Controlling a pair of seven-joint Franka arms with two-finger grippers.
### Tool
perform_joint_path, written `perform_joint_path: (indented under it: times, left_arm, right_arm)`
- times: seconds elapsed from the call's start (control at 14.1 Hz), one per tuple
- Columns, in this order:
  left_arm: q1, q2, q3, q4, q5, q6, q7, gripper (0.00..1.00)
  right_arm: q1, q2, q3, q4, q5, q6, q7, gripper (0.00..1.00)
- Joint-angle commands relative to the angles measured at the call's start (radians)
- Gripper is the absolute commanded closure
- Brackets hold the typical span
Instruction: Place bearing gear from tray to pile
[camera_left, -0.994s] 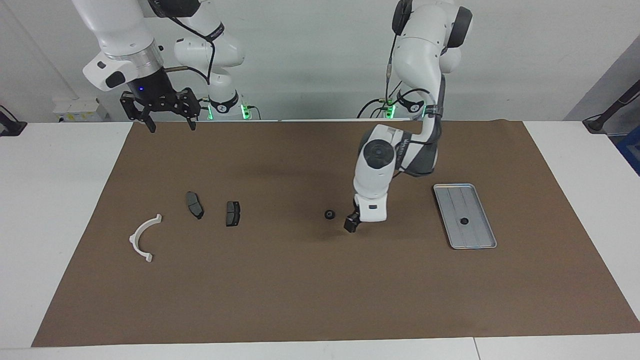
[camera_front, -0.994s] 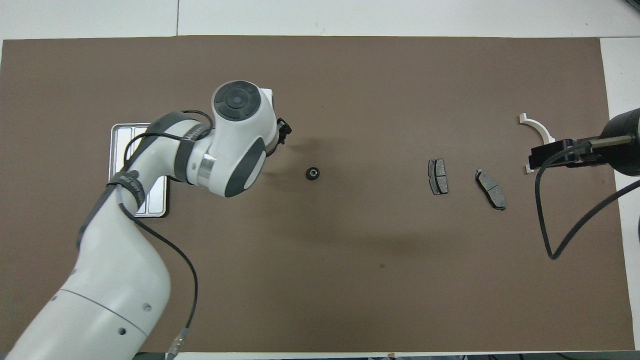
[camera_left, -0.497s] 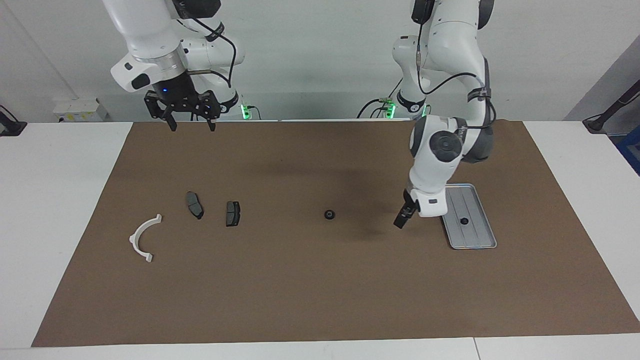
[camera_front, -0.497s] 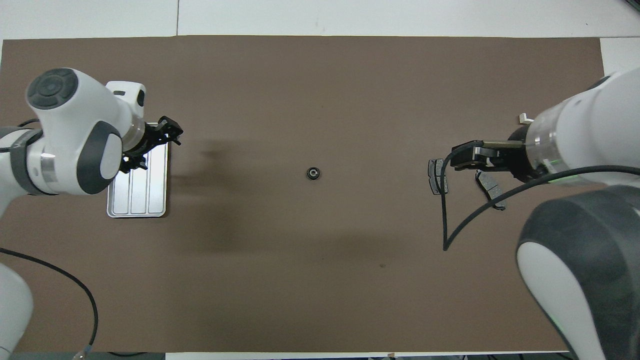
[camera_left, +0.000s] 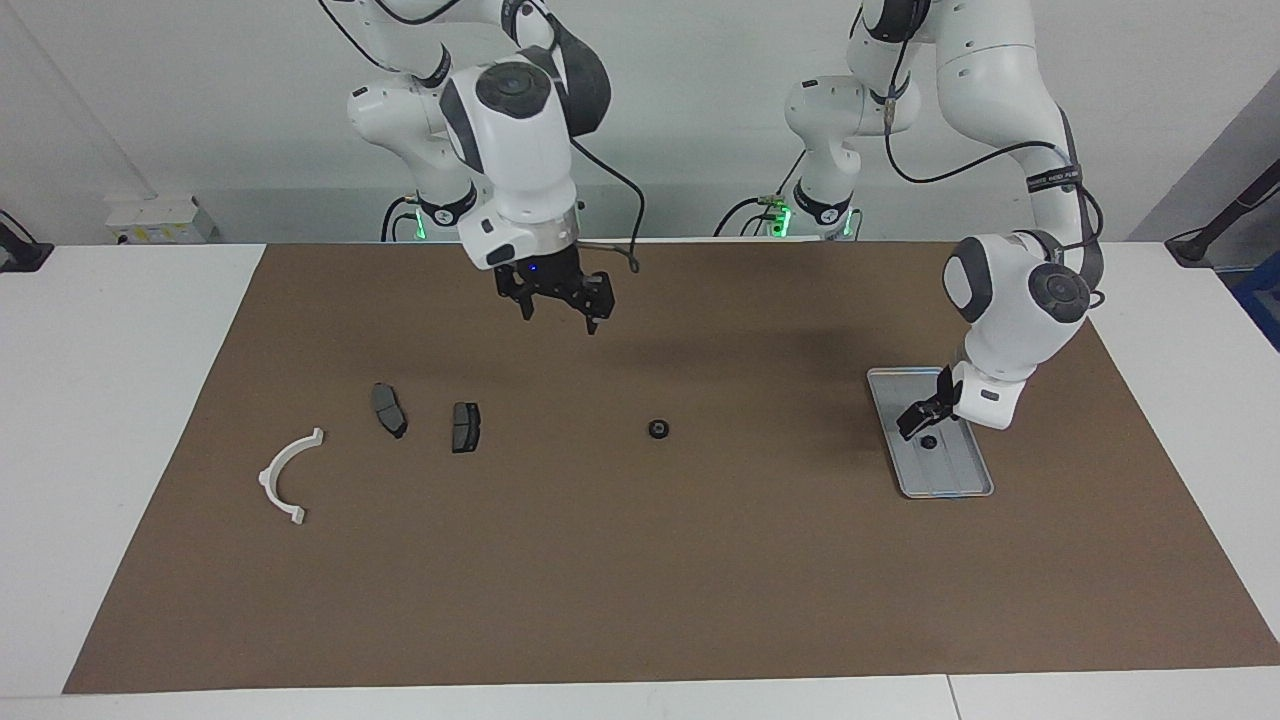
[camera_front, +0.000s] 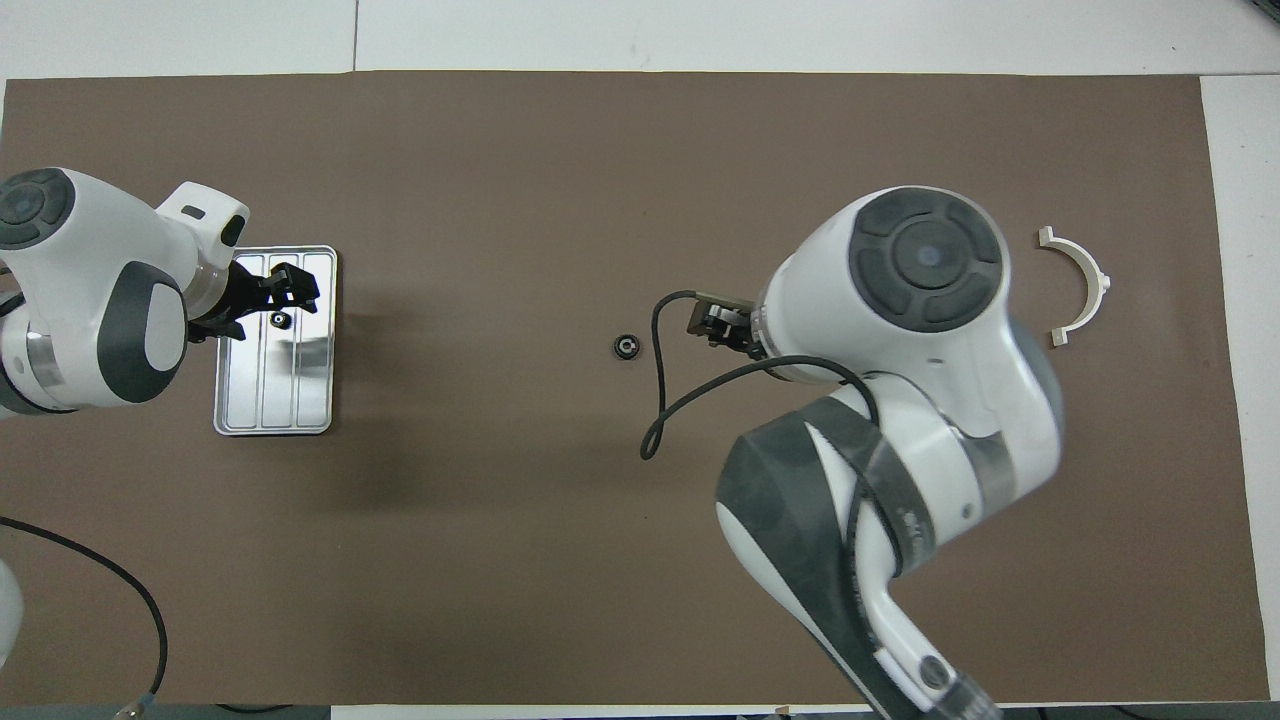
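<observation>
Gear (camera_left: 929, 441) in tray (camera_left: 950, 480) lies just under left end effector (camera_left: 915, 422).

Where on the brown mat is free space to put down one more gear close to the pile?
Bare mat lies between the gear on the mat and the nearer brake pad, and in the strip farther from the robots than the pads and the white bracket. The gap between the two brake pads is narrow. The tray already holds a gear.
</observation>
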Motion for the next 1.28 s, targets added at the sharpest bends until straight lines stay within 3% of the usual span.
perform_joint_path:
  times: [0.0, 0.07, 0.43, 0.78, 1.21]
  left_arm:
    - [0.008, -0.006, 0.008, -0.034, -0.003, 0.041, 0.076, 0.24]
    - [0.011, -0.001, 0.008, -0.035, -0.003, 0.048, 0.078, 0.3]
    - [0.016, 0.025, 0.008, -0.029, -0.003, 0.088, 0.088, 0.41]
    - [0.025, 0.05, 0.008, -0.026, 0.002, 0.116, 0.095, 0.44]
    - [0.029, 0.056, 0.008, -0.025, 0.003, 0.117, 0.096, 0.5]
  right_arm:
    - [0.054, 0.142, -0.006, 0.08, 0.009, 0.066, 0.114, 0.0]
    - [0.068, 0.194, -0.006, 0.123, 0.009, 0.076, 0.145, 0.0]
    - [0.142, 0.463, -0.011, 0.329, -0.035, 0.109, 0.248, 0.0]
    - [0.13, 0.5, -0.012, 0.323, -0.075, 0.197, 0.248, 0.0]
    - [0.124, 0.504, -0.014, 0.291, -0.081, 0.203, 0.244, 0.0]
